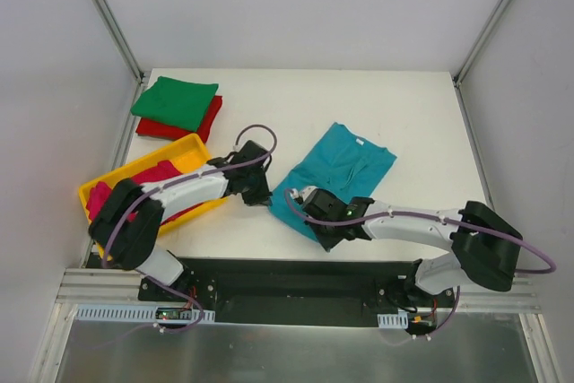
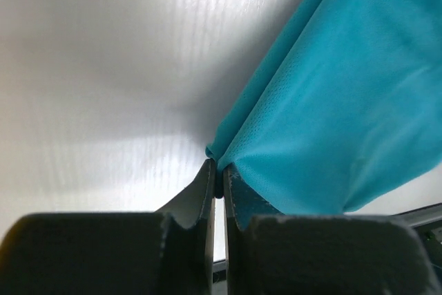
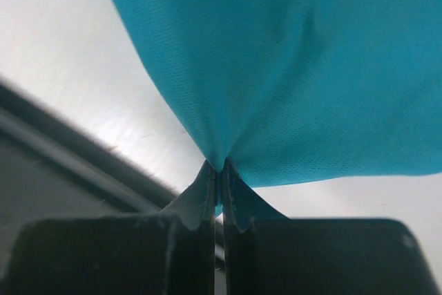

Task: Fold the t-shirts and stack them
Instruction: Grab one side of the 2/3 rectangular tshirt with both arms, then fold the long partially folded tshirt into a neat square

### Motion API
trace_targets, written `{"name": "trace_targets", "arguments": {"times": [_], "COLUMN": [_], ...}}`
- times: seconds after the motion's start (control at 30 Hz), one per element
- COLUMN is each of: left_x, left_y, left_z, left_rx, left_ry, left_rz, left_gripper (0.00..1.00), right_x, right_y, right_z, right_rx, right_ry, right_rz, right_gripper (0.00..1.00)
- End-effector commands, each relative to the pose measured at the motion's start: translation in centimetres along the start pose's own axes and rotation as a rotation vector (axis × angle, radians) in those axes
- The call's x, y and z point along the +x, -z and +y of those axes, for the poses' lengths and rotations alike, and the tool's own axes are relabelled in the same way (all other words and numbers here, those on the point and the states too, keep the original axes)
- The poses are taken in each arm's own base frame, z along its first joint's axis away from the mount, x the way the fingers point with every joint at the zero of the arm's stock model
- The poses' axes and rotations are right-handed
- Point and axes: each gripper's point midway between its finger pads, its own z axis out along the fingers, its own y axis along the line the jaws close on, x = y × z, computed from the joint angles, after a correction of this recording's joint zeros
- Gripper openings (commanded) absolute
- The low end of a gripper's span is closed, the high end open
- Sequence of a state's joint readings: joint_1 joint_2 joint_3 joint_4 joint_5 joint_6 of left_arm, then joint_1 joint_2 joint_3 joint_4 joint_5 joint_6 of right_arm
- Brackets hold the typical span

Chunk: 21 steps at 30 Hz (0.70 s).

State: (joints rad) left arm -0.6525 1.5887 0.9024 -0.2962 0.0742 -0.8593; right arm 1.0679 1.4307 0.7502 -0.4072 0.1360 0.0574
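Table (image 1: 413,105) under teal t-shirt (image 1: 345,168), red t-shirt (image 1: 212,119), tray (image 1: 182,144)

We count one teal-blue t-shirt (image 1: 345,168), one green t-shirt (image 1: 177,100), one red t-shirt (image 1: 212,119), and a magenta-pink heap (image 1: 154,173) whose number of shirts we cannot tell. We count one yellow tray (image 1: 186,143) and one counter (image 1: 404,105). We count two claws, the left claw (image 2: 218,177) and the right claw (image 3: 219,170)

Teal shirt (image 1: 345,168) lies mid white table (image 1: 421,114), collar on far side. My left gripper (image 1: 266,195) at its near left corner. My right gripper (image 1: 305,208) at its near edge, close beside left one. Green shirt (image 1: 177,100) folded, far left, on top of folded red shirt (image 1: 208,123). Yellow tray (image 1: 190,143) near left, pink shirts (image 1: 157,174) inside, my left arm reaching over it.
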Motion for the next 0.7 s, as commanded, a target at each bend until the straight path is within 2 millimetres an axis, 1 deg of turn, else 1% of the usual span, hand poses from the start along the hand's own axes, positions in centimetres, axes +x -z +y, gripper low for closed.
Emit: {"name": "trace_targets", "arguments": {"times": [0.0, 0.1, 0.17, 0.2, 0.23, 0.3, 0.37, 0.43, 0.5, 0.53, 0.57, 0.6, 0.67], "left_x": [-1.2, -0.6, -0.2, 0.0, 0.1, 0.1, -0.2, -0.9, -1.6, -2.0, -2.1, -2.2, -2.6], "left_y": [4.5, 7.2, 8.7, 9.3, 10.2, 11.8, 13.3, 14.7, 15.5, 15.9, 15.7, 16.0, 15.3], "left_z": [2.6, 4.2, 4.9, 5.1, 5.1, 5.0, 4.4, 3.6, 3.0, 2.5, 2.1, 1.4, 0.6], "left_rx": [-0.035, -0.023, 0.008, 0.021, 0.043, 0.08, 0.13, 0.166, 0.175, 0.177, 0.172, 0.188, 0.166], "left_ry": [0.046, 0.066, 0.069, 0.073, 0.073, 0.073, 0.073, 0.059, 0.05, 0.04, 0.031, 0.02, 0.01], "left_rz": [-0.174, -0.242, -0.276, -0.289, -0.308, -0.339, -0.374, -0.407, -0.433, -0.439, -0.422, -0.413, -0.385], "left_gripper": [0.0, 0.0, 0.0, 0.0, 0.0, 0.0, 0.0, 0.0, 0.0, 0.0, 0.0, 0.0, 0.0], "right_x": [-1.0, -1.8, -2.7, -2.9, -3.4, -3.7, -4.0, -4.2, -4.3, -4.4, -4.4, -4.3, -4.3], "right_y": [4.2, 7.2, 9.6, 10.9, 12.0, 13.3, 13.8, 14.0, 14.4, 14.3, 14.3, 14.0, 13.9], "right_z": [6.8, 11.3, 14.1, 15.3, 16.2, 17.1, 17.2, 16.8, 16.0, 15.3, 14.6, 13.7, 11.9], "right_rx": [-0.306, -0.515, -0.666, -0.742, -0.795, -0.856, -0.865, -0.85, -0.823, -0.797, -0.771, -0.747, -0.706], "right_ry": [-0.03, -0.029, -0.018, -0.007, -0.003, -0.003, -0.011, -0.021, -0.037, -0.053, -0.07, -0.09, -0.134], "right_rz": [-0.01, -0.028, -0.061, -0.063, -0.082, -0.091, -0.103, -0.121, -0.14, -0.145, -0.157, -0.16, -0.187], "right_gripper": [0.0, 0.0, 0.0, 0.0, 0.01, 0.01, 0.01, 0.01, 0.01, 0.0, 0.0, 0.0, 0.0]}}
